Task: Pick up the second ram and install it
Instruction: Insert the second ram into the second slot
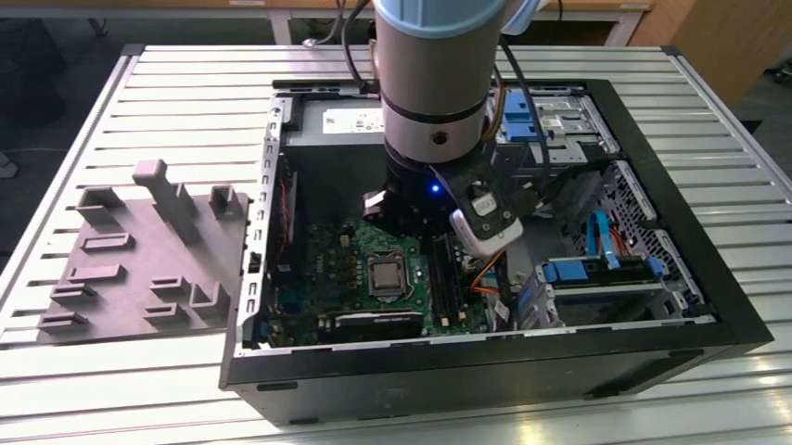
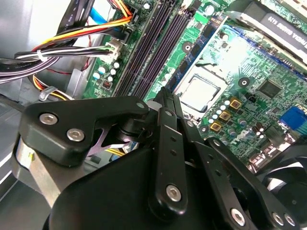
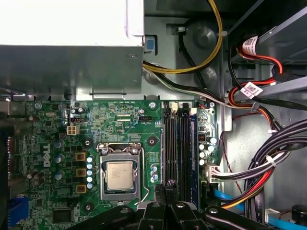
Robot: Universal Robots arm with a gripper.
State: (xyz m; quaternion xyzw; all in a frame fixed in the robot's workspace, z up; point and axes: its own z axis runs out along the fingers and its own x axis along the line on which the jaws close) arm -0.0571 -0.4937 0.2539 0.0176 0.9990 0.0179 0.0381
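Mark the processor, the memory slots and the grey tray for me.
processor (image 3: 120, 175): first wrist view, centre of its silver lid.
memory slots (image 3: 175, 143): first wrist view, middle of the dark row.
grey tray (image 1: 124, 301): exterior view, bare flat base.

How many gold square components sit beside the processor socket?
3 gold components in a row beside the processor socket: one mid-row, one at each end. None looks hidden.

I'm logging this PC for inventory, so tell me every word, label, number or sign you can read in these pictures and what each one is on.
Nothing here can be quoted reliably.
Circuit board logo: a maker's mark, not read out.
Circuit board markings: too small to read.
Cable tags: print too small to read.
Power supply sticker: too small to read.
Expansion card lettering: cannot be made out.
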